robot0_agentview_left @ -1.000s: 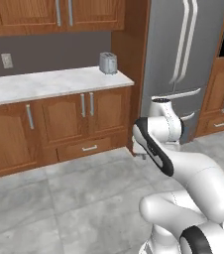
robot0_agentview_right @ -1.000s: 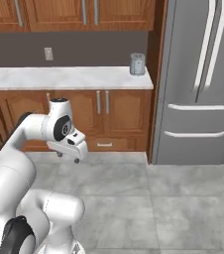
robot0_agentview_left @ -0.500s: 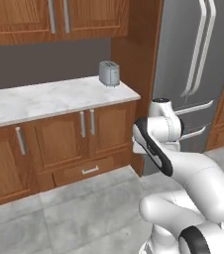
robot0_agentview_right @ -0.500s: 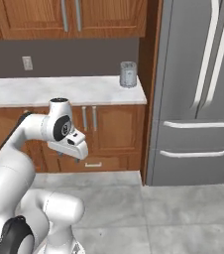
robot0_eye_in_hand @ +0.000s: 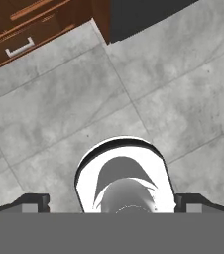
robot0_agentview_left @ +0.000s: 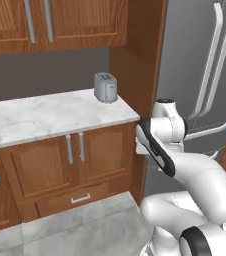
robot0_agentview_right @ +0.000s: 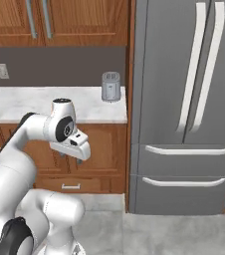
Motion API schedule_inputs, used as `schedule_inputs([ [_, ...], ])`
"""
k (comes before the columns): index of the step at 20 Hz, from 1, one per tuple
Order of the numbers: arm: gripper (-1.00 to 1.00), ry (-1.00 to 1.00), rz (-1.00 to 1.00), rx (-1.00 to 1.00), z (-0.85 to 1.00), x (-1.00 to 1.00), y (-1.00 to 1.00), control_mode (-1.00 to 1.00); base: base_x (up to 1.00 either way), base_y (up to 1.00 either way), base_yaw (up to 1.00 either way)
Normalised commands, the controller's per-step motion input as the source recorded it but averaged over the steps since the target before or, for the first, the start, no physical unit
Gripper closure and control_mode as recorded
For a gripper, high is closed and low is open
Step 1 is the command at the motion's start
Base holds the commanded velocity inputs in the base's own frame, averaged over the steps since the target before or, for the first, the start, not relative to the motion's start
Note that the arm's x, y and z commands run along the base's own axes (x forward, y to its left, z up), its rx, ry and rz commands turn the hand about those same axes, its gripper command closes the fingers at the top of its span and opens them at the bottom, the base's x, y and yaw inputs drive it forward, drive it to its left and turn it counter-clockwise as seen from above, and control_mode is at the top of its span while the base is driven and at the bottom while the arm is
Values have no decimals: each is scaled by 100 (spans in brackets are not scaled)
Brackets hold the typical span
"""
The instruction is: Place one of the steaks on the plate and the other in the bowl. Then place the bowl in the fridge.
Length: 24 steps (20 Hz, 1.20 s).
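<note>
Compared with the earlier frames, the whole scene is seen shifted and enlarged: the fridge (robot0_agentview_right: 184, 104) and the counter (robot0_agentview_left: 50, 117) now stand closer and further toward the camera, which is read as the base having driven nearer, not as the furniture having moved. The arm is held folded in the same pose as before.

The fridge is taken as the landmark. Its grey double doors are shut, with the long pale handles upright and two drawer fronts below. Directly to its left a wooden side panel is met, and beyond that the marble counter with wooden cabinets (robot0_agentview_right: 99, 154) under it. A small grey toaster (robot0_agentview_left: 105, 87) is seen on the counter end nearest the fridge.

In the right base view a wall outlet (robot0_agentview_right: 3, 70) is shown left of the toaster, above the counter; this is cut off in the left base view. In the hand view the grey tiled floor (robot0_eye_in_hand: 59, 114) in front of the fridge and a cabinet drawer with its handle (robot0_eye_in_hand: 20, 46) are shown from above.

The gripper (robot0_eye_in_hand: 111, 202) is held spread wide, with nothing between its fingertips (robot0_eye_in_hand: 32, 201).
</note>
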Motion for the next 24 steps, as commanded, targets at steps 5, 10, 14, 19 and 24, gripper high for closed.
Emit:
schedule_inputs([
  [5, -100, 0, 0, 0, 0, 0, 0, 100, -7, -59, 22],
  [10, -100, 0, 0, 0, 0, 0, 0, 100, -2, -94, 28],
  [14, -100, 0, 0, 0, 0, 0, 0, 100, 3, -86, 22],
  [19, -100, 0, 0, 0, 0, 0, 0, 100, -3, -59, 15],
  [24, -100, 0, 0, 0, 0, 0, 0, 100, -19, -63, 11],
])
